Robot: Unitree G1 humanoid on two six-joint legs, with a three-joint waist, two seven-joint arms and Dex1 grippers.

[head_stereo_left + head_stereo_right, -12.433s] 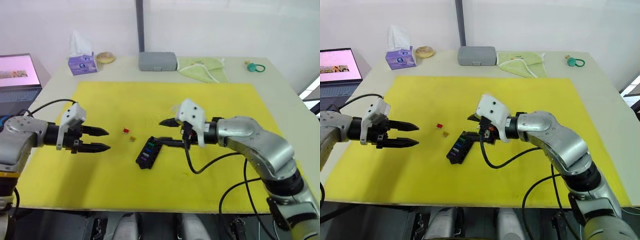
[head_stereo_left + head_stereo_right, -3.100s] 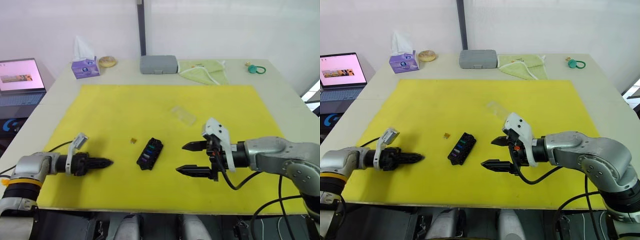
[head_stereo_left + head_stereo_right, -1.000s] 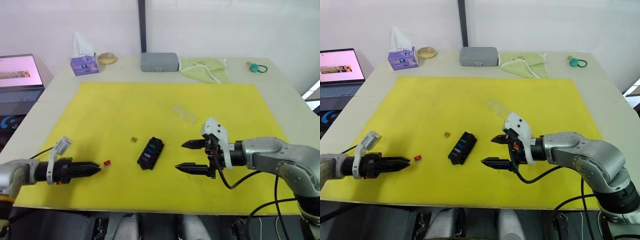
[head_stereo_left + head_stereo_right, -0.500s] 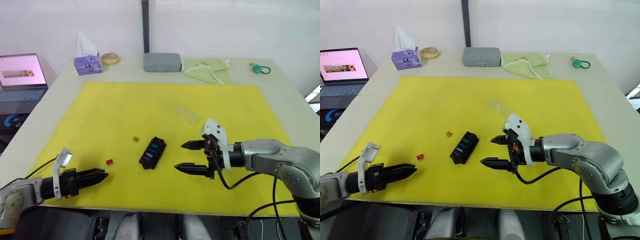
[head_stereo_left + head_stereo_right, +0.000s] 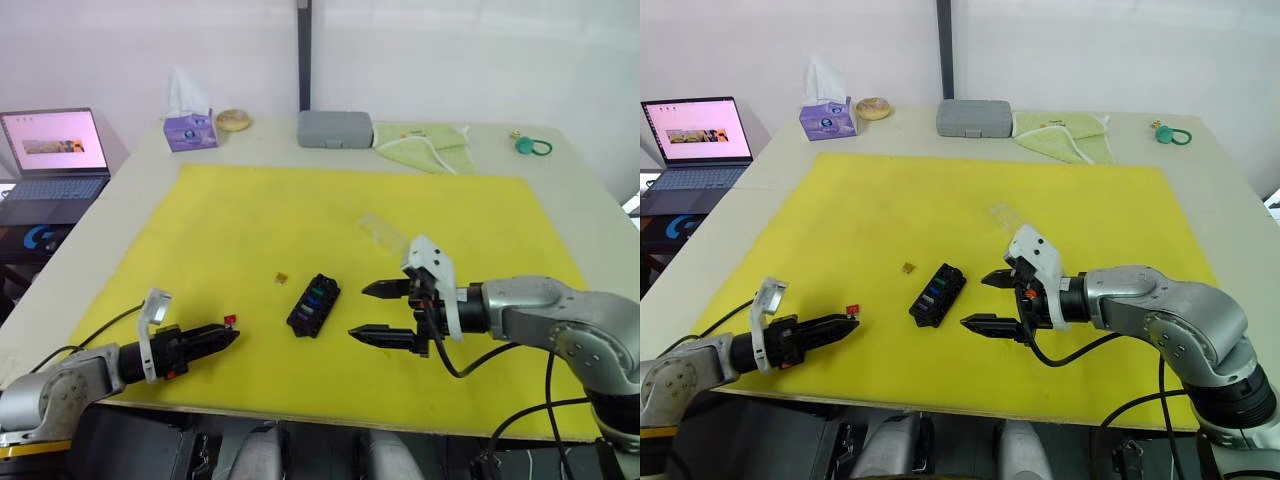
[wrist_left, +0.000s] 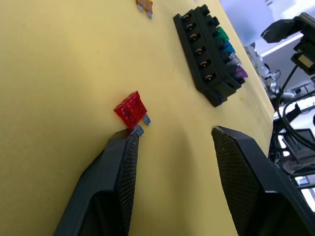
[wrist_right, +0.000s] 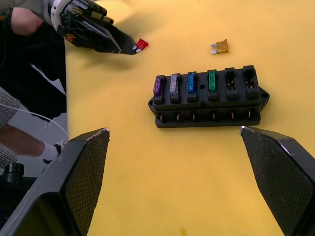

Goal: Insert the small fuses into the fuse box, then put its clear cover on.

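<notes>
Red fuse (image 6: pixel 131 109) touching left gripper's (image 6: pixel 173 140) parted fingertip | right gripper (image 5: pixel 371 311) wide, empty

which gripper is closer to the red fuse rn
Left. The left gripper is open with one fingertip touching the red fuse; the right gripper hovers open beyond the fuse box.

Pale table (image 5: pixel 590 200) under a yellow mat (image 5: pixel 250 220), with grey case (image 5: pixel 334 129), tissue box (image 5: pixel 189 130), green cloth (image 5: pixel 425 145).
</notes>
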